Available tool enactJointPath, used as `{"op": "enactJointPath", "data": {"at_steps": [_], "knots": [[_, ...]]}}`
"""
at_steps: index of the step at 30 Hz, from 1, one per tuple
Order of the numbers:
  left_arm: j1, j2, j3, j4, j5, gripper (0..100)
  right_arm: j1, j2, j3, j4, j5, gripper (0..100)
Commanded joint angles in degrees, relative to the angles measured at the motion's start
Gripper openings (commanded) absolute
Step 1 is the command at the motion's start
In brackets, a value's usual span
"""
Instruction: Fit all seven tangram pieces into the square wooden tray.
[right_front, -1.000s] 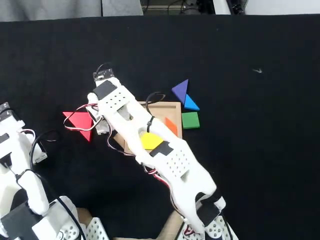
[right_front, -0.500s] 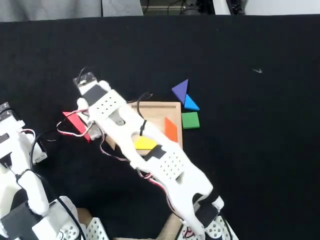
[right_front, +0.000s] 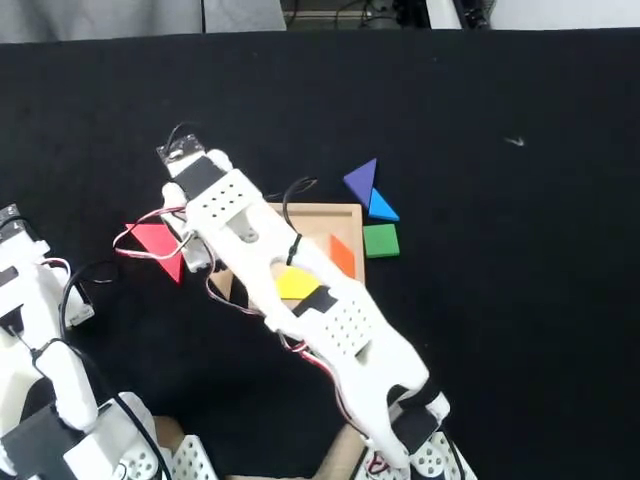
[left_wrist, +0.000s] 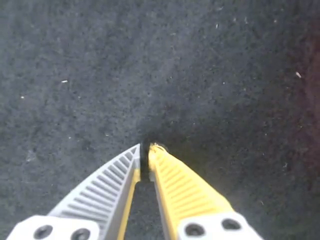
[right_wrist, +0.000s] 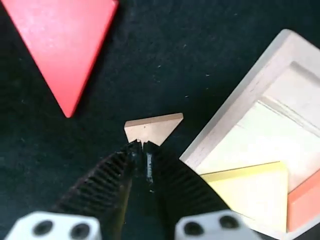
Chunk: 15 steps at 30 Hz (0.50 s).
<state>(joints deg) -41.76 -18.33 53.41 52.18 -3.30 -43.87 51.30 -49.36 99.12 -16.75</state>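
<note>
Though loose, red triangle (right_front: 152, 243) (tip nearward)

Overhead and close right wrist views share tray (right_front: 322, 208).

— Seen from above, what does my right arm (right_front: 250, 230) cover?
— Much of the tray (right_front: 335, 209), part of the yellow piece (right_front: 290, 284), a corner of the red triangle (right_front: 152, 240).
— At my wrist?
— Edges crop tray, red triangle and orange piece (right_wrist: 305, 202); my right gripper (right_wrist: 141, 148) hides the wooden triangle's (right_wrist: 152, 127) tip.
</note>
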Motion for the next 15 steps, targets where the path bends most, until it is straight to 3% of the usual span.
{"op": "enactJointPath", "data": {"at_steps": [1,8,15], "knots": [[0.6,-1.8,-0.3,-0.7,0.2,5,-0.5,-0.9,-2.6,2.0,0.7,1.4],[0.6,-1.8,-0.3,-0.7,0.2,5,0.8,-0.7,-0.1,2.0,-2.5,1.9],[0.6,-1.8,-0.3,-0.7,0.2,5,0.1,2.8,0.0,1.7,-7.3,20.4]]}}
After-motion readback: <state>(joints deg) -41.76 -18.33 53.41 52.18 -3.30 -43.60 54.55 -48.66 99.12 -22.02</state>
